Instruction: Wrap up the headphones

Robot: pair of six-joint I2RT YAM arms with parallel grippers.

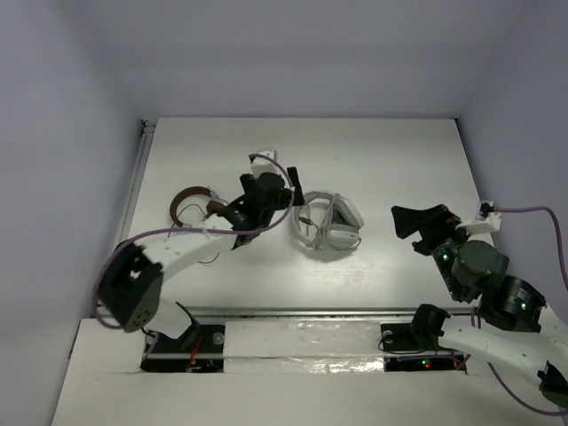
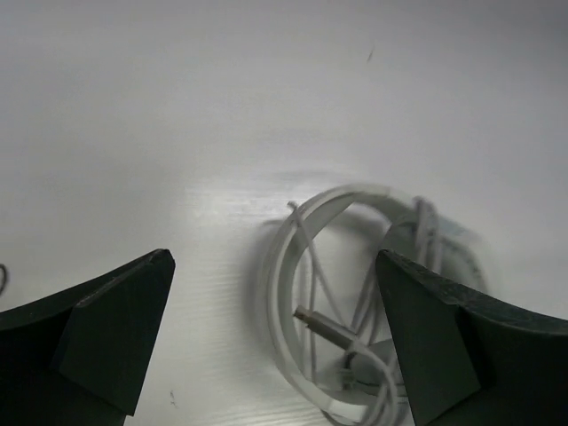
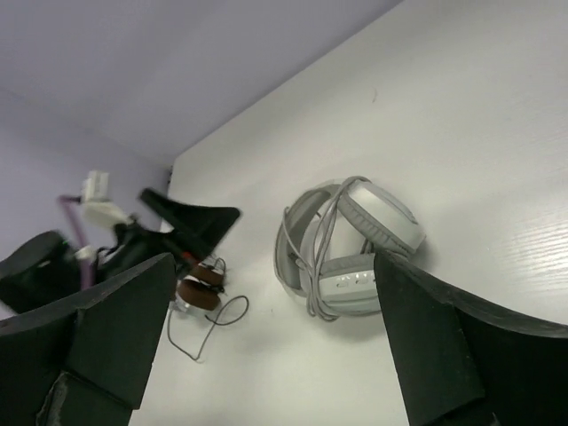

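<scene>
1. White table (image 1: 399, 160), pale lilac walls (image 1: 311, 53) on three sides, arm bases at the near edge.
2. Right gripper (image 3: 275, 259): jaws spread wide, nothing between them.
3. Ahead of its fingers (image 3: 106, 328), well apart from them: the headphones (image 3: 368, 235), lying flat on the table. In the right wrist view they sit inside the finger gap, closer to the view-right finger. No contact.
4. The cable (image 3: 321, 244) is looped loosely over the band and earcups. Tightness can't be judged.
5. Left gripper (image 2: 273, 257): jaws also wide apart and empty.
6. In the left wrist view the white headband (image 2: 271, 284) arcs just ahead of the gap, offset toward the view-right finger, which hides part of an earcup. Whether that finger touches the earcup can't be told.
7. The plug (image 2: 312, 316) lies inside the headband loop, between the two left fingers and touching neither.
8. The top view puts the left gripper just beside the headphones, with the right gripper well clear on the opposite side.
9. Past the left fingers, away from the task pair: brown-banded headphones (image 1: 191, 202) on the table, apart from both grippers.
</scene>
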